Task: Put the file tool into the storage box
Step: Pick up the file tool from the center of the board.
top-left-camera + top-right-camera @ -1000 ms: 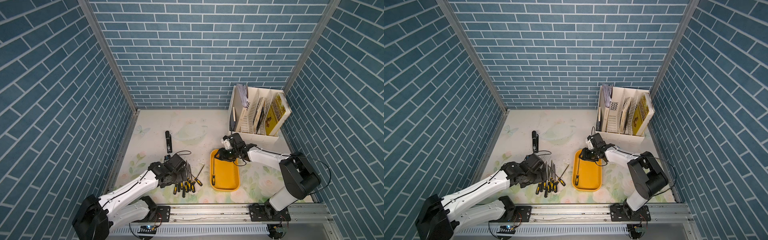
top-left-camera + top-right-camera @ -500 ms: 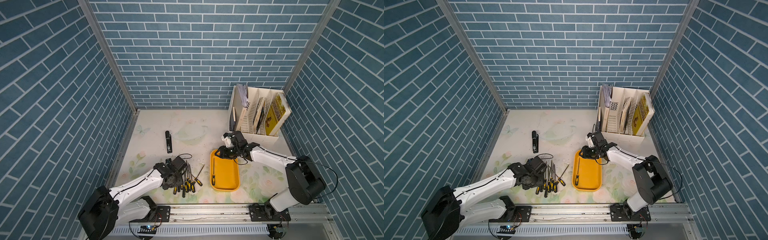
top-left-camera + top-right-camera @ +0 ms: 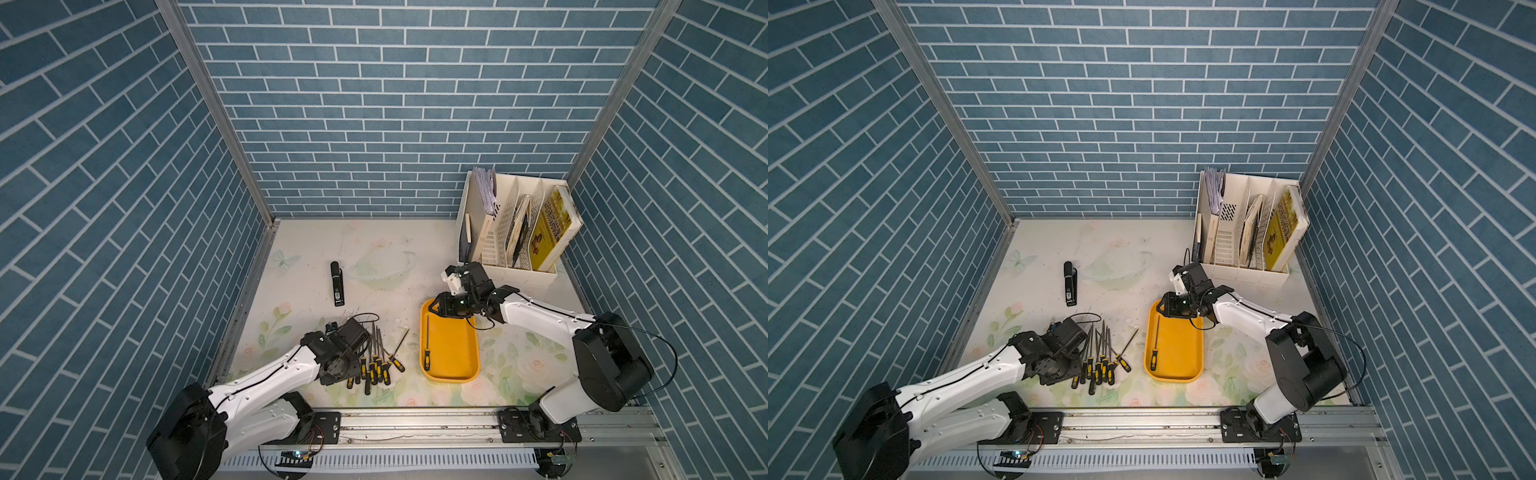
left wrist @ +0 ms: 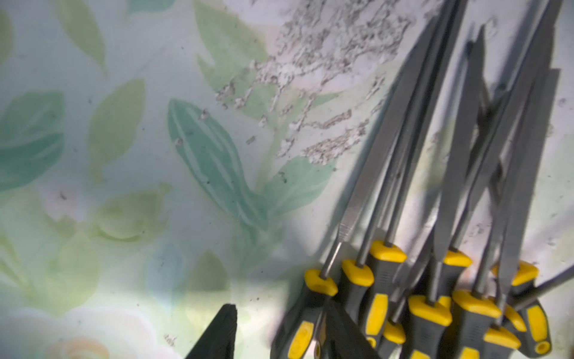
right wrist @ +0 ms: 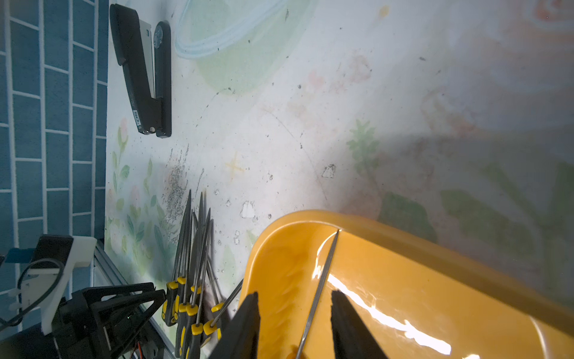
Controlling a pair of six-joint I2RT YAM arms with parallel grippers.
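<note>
One file tool [image 3: 427,341] is already laid inside the storage box [image 3: 457,353], the yellow-orange tray at the lower centre of both top views. It is placed along the tray's left wall. The other files [image 3: 374,361] are left in a tight bundle on the table [image 3: 374,257], just left of the tray, with their handles touching.

The right gripper [image 5: 294,293] is held over the upper end of the tray with its jaws apart. The thin shaft of the stored file is seen between them, and it is touched by neither finger. In the left wrist view the left gripper [image 4: 278,314] is placed at the lower edge of the frame, with its jaws apart around the handle of the outermost file [image 4: 310,307]. A gap is visible on one side, so no firm clamp is shown.

The files are judged to be light and stiff, with thin steel shafts that are hard to pinch. The black-and-yellow handle is thicker and probably rubbery, so it is the better place to be taken. Because the handles are packed together, a neighbour may be dragged along.

A white label is seen on the black stapler [image 5: 143,74], and print on the yellow book [image 3: 552,232] in the white rack [image 3: 511,272]. Neither can be read.
</note>
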